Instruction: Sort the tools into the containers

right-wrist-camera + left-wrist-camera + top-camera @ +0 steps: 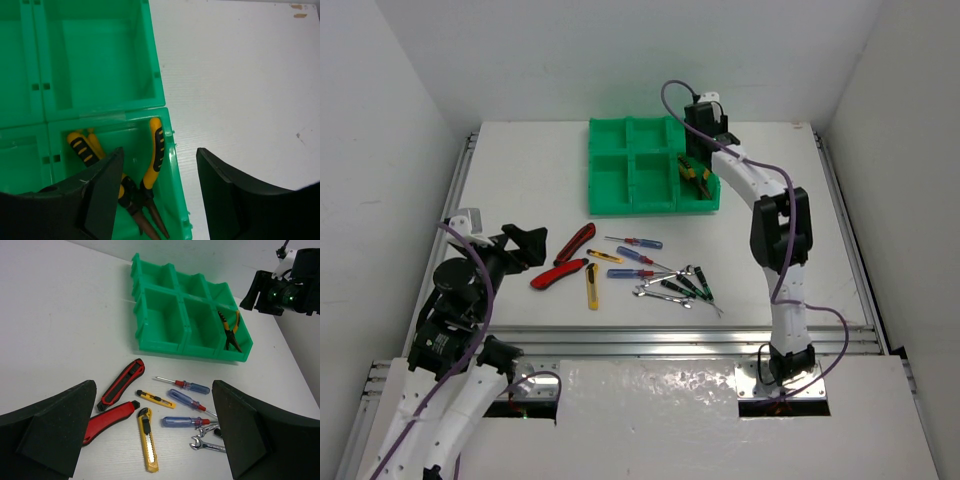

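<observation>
The green six-compartment tray (630,206) stands at the back centre. Yellow-handled pliers (695,175) lie in its near right compartment, also in the right wrist view (156,150). My right gripper (160,156) is open and empty, hovering over that compartment's outer wall (175,185). On the table lie two red-black utility knives (575,243) (558,274), two yellow box cutters (592,286), blue screwdrivers (635,255), silver wrenches (665,293) and dark screwdrivers (698,283). My left gripper (533,246) is open and empty, raised left of the knives, its view (154,385) facing the tools.
The tray's other five compartments (161,320) look empty. White walls enclose the table on the left, back and right. A metal rail (670,335) runs along the near edge. The right arm (780,230) reaches over the table's right half.
</observation>
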